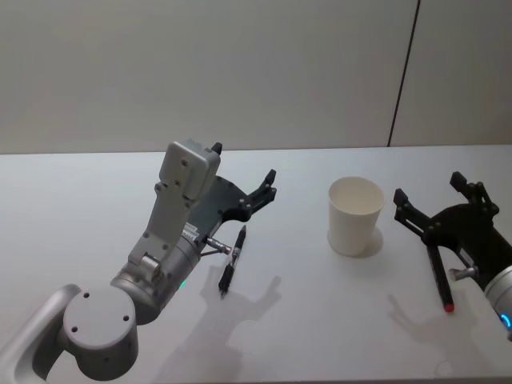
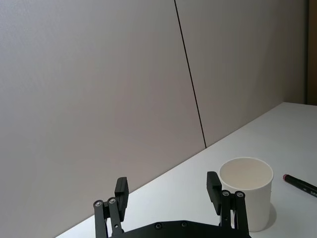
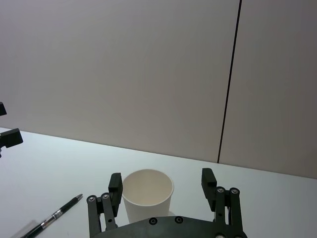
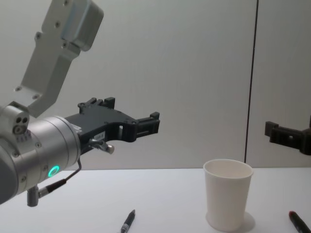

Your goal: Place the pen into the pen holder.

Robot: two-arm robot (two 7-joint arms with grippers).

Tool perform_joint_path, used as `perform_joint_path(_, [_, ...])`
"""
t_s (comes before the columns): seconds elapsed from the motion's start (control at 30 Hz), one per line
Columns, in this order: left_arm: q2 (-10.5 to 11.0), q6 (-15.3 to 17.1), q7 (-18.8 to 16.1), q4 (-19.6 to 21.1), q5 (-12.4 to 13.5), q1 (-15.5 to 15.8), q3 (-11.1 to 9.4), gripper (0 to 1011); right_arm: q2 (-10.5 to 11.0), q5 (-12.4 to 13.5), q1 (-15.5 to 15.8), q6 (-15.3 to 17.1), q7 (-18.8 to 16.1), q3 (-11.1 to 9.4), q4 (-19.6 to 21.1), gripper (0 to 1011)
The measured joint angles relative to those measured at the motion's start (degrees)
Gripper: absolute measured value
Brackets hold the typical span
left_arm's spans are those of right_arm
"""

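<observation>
White tabletop [image 1: 80, 200] spreads across the lower half of the head view, and I have both arms above it with nothing held. My left gripper [image 1: 268, 188] sits centre-left of that frame, jaws spread wide, and in the chest view it hangs well above the surface. My right gripper [image 1: 428, 192] is at the right edge, equally wide open and empty. Between them stands the pen holder [image 1: 355, 214], upright, mouth open, nothing inside that I can see. Two pens lie flat. The black pen [image 1: 233, 260] is just below the left gripper in the frame, left of the cup, its long axis running nearly top to bottom with a slight lean to the right at its upper end. The red-tipped pen [image 1: 441, 276] lies lower right with its upper end leaning left, red end nearest the bottom. By my reading each arm has its own pen close by, and the task sentence does not settle which is meant. The right gripper covers the red-tipped pen's upper end, and the chest view's bottom edge cuts off both pens.
</observation>
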State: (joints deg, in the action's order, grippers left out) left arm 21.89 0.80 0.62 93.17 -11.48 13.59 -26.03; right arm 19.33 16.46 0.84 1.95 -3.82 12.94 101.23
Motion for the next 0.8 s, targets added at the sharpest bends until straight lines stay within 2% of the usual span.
perform_joint_path(0.8, [0.00, 0.00, 0.00, 0.00, 0.00, 0.00, 0.00, 1004, 0.00, 0.00, 0.00, 0.00, 0.00, 0.00, 0.00, 1001])
